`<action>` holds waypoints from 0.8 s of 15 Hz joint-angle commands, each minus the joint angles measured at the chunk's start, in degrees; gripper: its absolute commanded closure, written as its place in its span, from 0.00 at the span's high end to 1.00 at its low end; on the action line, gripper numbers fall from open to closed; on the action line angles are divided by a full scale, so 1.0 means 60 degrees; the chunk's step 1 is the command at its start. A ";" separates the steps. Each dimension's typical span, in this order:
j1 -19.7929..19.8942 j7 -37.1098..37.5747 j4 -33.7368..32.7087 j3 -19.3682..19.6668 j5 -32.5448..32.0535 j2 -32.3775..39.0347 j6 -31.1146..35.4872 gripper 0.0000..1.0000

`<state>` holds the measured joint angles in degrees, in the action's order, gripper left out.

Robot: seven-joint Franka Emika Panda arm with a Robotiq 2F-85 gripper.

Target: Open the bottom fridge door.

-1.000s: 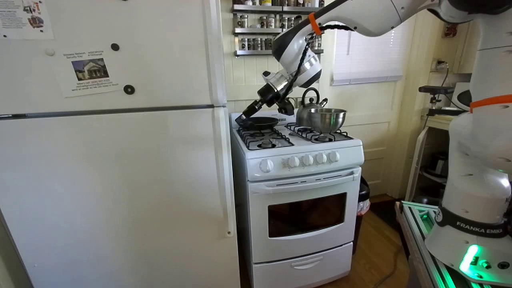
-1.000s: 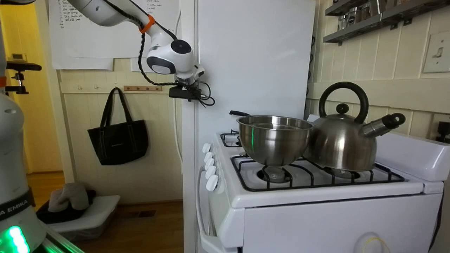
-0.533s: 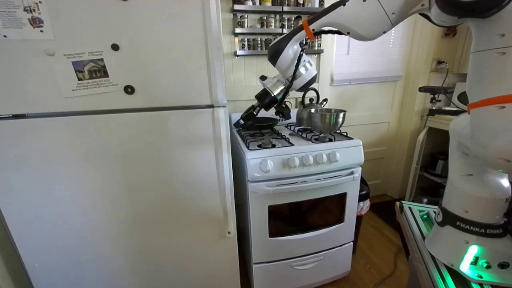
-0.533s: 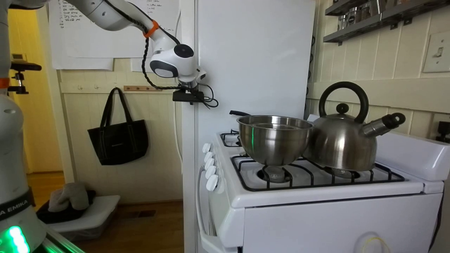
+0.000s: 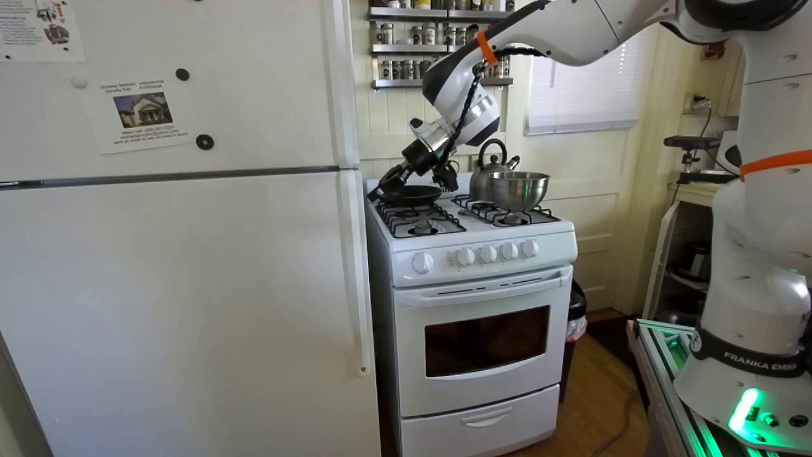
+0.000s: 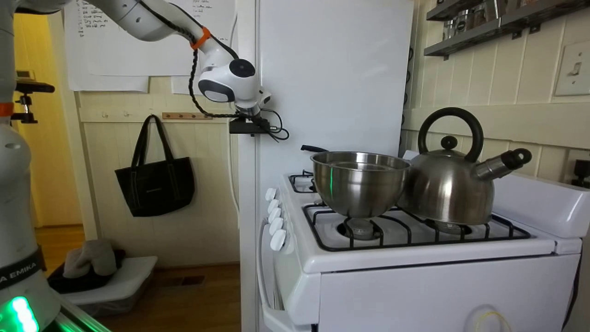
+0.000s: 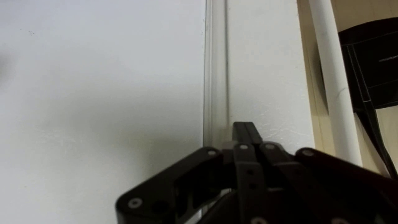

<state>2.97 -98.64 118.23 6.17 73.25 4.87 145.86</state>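
The bottom fridge door is the tall, plain white panel in an exterior view, and it stands shut. Its handle runs down its right edge. In the wrist view, which is upside down, the door's edge lies beside the seal. A long white bar, which looks like the handle, stands to its right across a gap. My gripper is shut with nothing between its fingers. Its tips overlap the door's edge near the seal; touching or apart, I cannot tell. In an exterior view my gripper points at the fridge's side.
The white stove stands beside the fridge, below the gripper. On it are a black pan, a steel bowl and a kettle. The upper fridge door carries papers and magnets. A black bag hangs on the wall.
The arm and gripper have moved slightly down and closer to the fridge, mostly in the first half second. The fridge doors have not moved.
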 commanded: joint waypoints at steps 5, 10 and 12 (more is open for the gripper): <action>-0.0021 -0.0891 -0.0490 -0.0138 0.0588 0.0661 -0.0086 0.00; 0.0221 -0.0566 -0.0392 -0.0252 0.0350 0.0538 -0.1121 0.00; 0.0334 -0.0429 -0.0359 -0.0254 0.0323 0.0490 -0.2168 0.00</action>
<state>4.05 -102.07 116.50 5.72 74.99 7.41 141.04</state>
